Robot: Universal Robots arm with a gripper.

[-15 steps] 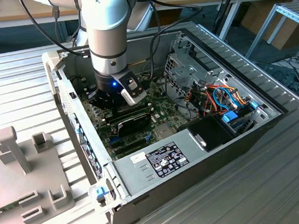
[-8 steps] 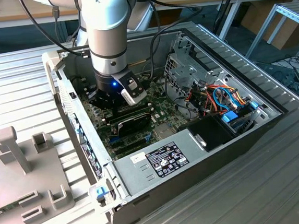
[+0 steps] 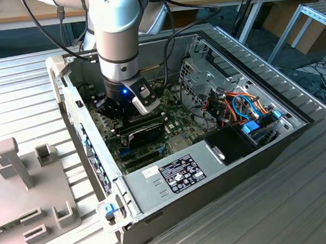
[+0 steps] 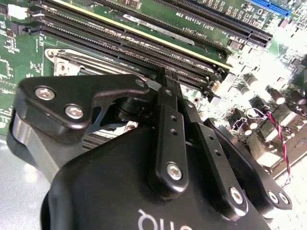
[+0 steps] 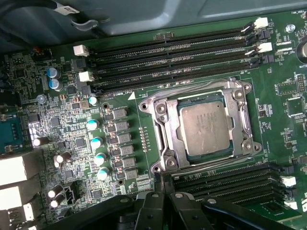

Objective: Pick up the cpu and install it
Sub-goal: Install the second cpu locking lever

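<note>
Lying on the ribbed grey metal tabletop [image 3: 27,76], the open grey sheet-metal PC case [image 3: 213,169] takes up the centre of the exterior view. A grey stepped fixture block [image 3: 29,191] sits on the tabletop toward the exterior view's left, apart from the case. The silver-and-black robot arm [image 3: 116,40] reaches down into the case, w/ its black wrist section low over the green motherboard [image 5: 72,143]. A grey power supply unit w/ black label [image 3: 182,174] lies along the case's near wall; a bundle of orange and blue cables [image 3: 244,109] sits at the exterior view's right, beside a perforated drive cage [image 3: 196,76].

On the motherboard, long black memory slots [image 5: 172,55] run on both sides of the silver hinged metal socket frame [image 5: 163,115]. The small flat square silver-grey cpu [image 5: 206,127] lies flat inside the socket frame, seated in the recess.

The black gripper [image 5: 162,187] is just beside the socket frame's edge, next to the nearer memory slots, not touching the cpu. Its jaws are drawn together, tips meeting, holding nothing.
</note>
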